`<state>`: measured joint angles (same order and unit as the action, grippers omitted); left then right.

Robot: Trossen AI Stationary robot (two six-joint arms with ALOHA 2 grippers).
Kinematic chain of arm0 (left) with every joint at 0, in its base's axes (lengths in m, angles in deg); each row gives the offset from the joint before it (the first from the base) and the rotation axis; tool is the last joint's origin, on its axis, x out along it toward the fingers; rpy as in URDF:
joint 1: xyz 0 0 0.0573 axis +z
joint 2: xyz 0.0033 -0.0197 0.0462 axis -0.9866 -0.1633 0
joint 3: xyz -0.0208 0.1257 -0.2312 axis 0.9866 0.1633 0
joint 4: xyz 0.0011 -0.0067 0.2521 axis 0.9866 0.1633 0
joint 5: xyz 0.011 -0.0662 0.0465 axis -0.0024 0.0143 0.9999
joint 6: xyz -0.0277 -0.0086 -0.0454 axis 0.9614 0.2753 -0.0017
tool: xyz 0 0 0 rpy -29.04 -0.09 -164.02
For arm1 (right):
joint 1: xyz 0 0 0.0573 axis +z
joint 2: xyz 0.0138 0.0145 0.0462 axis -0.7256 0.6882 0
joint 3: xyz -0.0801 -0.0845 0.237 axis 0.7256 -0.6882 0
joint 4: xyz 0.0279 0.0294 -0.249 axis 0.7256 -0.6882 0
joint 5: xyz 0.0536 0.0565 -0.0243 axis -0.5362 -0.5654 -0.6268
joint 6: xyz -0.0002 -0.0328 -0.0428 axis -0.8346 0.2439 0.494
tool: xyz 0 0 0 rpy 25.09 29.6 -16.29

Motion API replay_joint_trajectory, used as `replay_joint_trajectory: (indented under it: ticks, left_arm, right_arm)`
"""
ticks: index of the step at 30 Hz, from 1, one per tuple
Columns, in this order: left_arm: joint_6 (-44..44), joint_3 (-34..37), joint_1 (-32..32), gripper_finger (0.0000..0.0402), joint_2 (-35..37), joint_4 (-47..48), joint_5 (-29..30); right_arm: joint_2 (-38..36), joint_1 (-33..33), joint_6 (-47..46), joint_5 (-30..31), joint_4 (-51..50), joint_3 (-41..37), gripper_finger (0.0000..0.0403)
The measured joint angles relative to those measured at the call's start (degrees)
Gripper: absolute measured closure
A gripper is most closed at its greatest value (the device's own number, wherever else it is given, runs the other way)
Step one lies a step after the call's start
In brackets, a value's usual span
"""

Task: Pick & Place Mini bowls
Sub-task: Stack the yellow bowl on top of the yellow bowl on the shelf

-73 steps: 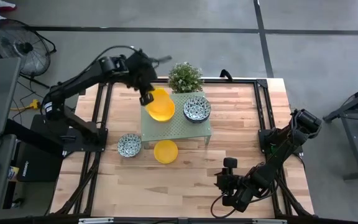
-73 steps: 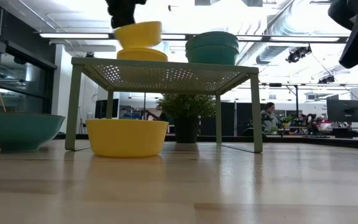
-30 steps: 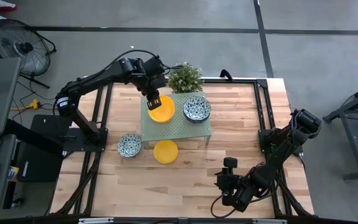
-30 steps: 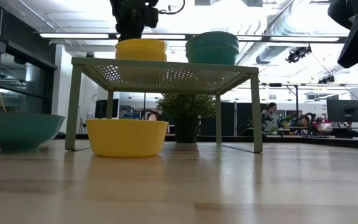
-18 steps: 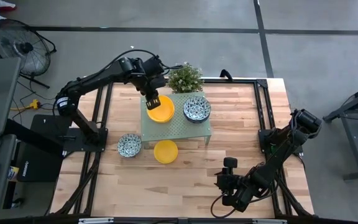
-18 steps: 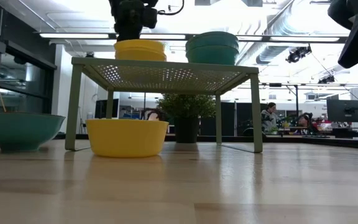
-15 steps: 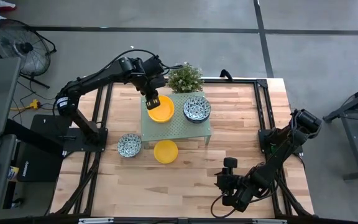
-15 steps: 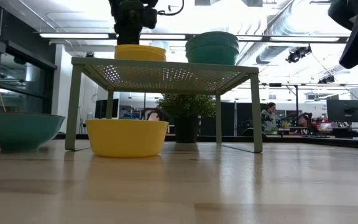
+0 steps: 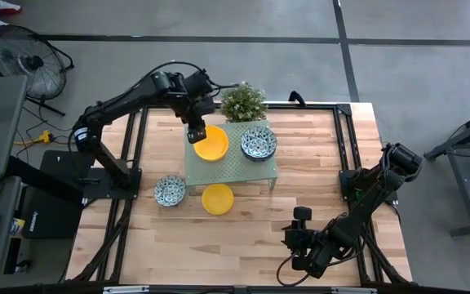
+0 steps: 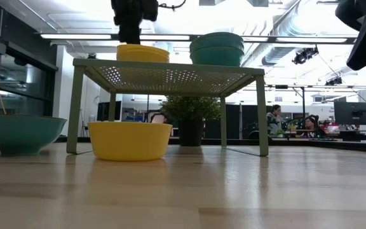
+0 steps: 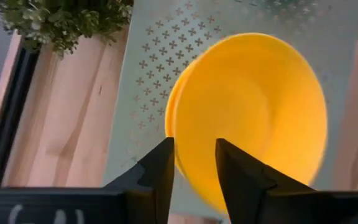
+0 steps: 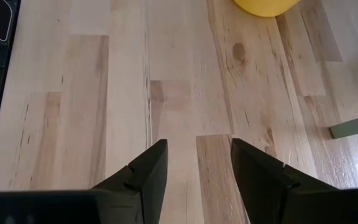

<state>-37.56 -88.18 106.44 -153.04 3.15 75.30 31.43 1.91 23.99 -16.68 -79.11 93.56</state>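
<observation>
A stack of yellow mini bowls [image 9: 212, 144] rests on the left part of a pale green perforated rack [image 9: 243, 170]. A stack of patterned mini bowls [image 9: 259, 143] sits beside it on the right part. My left gripper [image 11: 194, 158] is open just above the yellow stack's far-left rim, one finger over the inside and one outside. One patterned bowl [image 9: 170, 190] and one yellow bowl [image 9: 217, 198] sit on the table in front of the rack. My right gripper [image 12: 199, 155] waits open over bare wood near the front right. My left gripper stands open astride the top yellow bowl's rim [image 11: 174, 134], its fingers pointing down from above. Whether a finger touches the rim cannot be told. The bowl sits nested in the stack [image 10: 143, 53] on the rack.
A small potted plant [image 9: 243, 101] stands right behind the rack, close to my left gripper. The rack's legs [image 10: 75, 108] raise its top above the table. Open wood lies between the rack and my right arm. Black frame rails run along the table's sides.
My left gripper has opened and let go of the top yellow bowl, which has dropped lower into the stack on the rack. The gripper has then gone slightly up and toward the far-left.
</observation>
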Motion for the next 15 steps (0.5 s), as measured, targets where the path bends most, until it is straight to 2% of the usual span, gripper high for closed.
replay_joint_trajectory:
  ticks: [10,15]
  left_arm:
    - [-1.49,-8.82,-0.3,0.0282,0.04,6.0,8.64]
    - [-5.21,-8.93,-4.45,0.0311,0.03,7.44,14.85]
  right_arm:
    - [0.01,0.0,-0.04,-0.02,0.04,0.0,0.0238]
    - [0.0,0.01,-0.37,-0.04,0.05,0.0,0.0238]
